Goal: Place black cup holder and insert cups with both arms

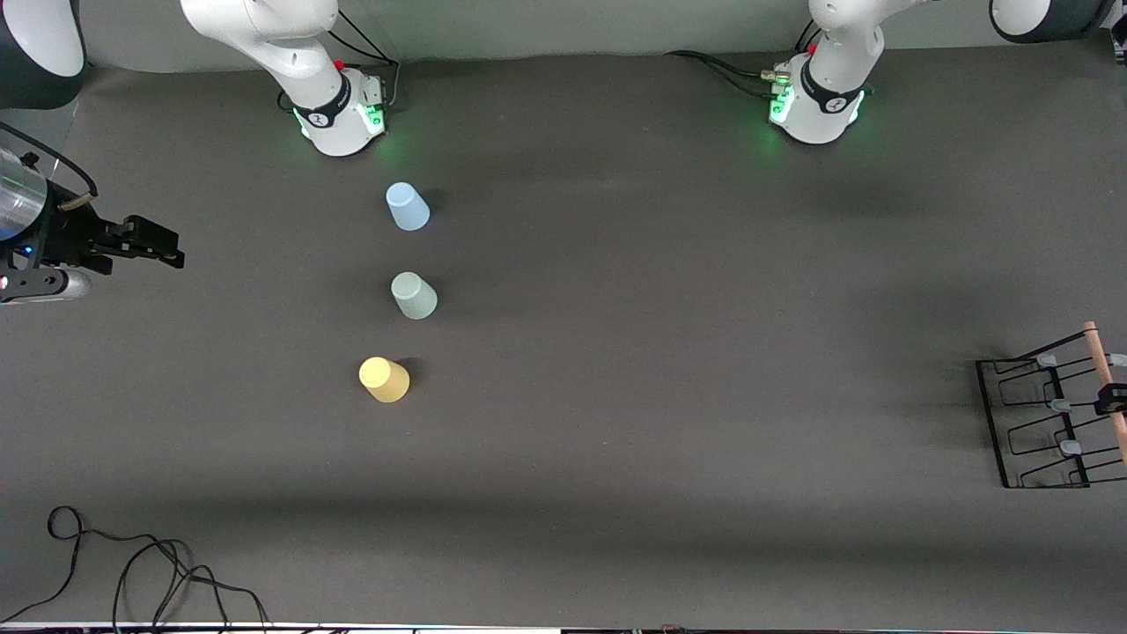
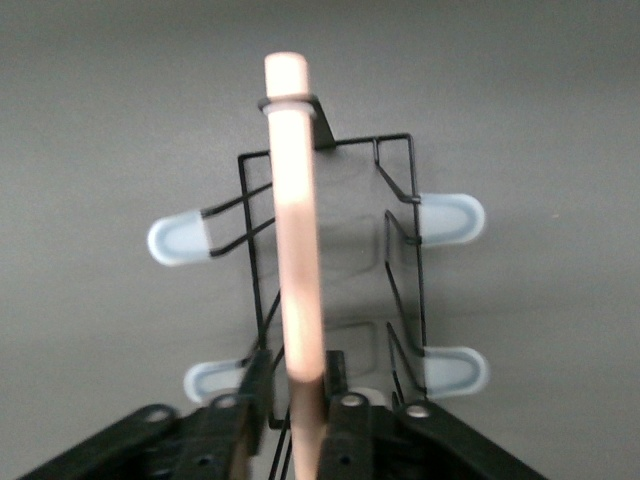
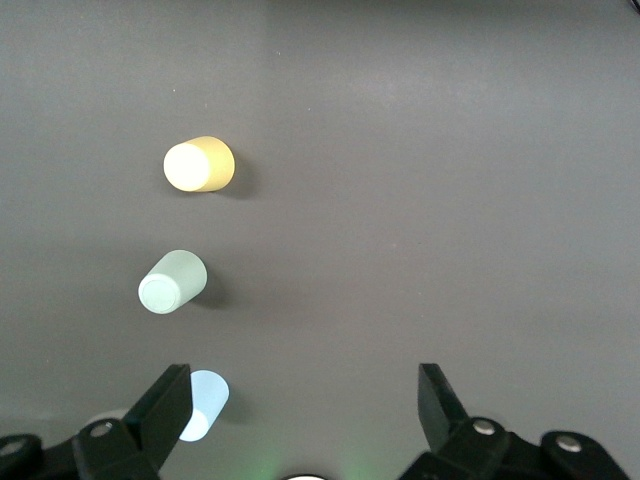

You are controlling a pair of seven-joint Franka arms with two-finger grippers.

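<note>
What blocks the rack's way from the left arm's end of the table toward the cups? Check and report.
Nothing visible. The left gripper is shut on the wooden rod handle of the black cup holder. Bare grey table lies between it and the three cups. The right gripper waits open above them.
</note>
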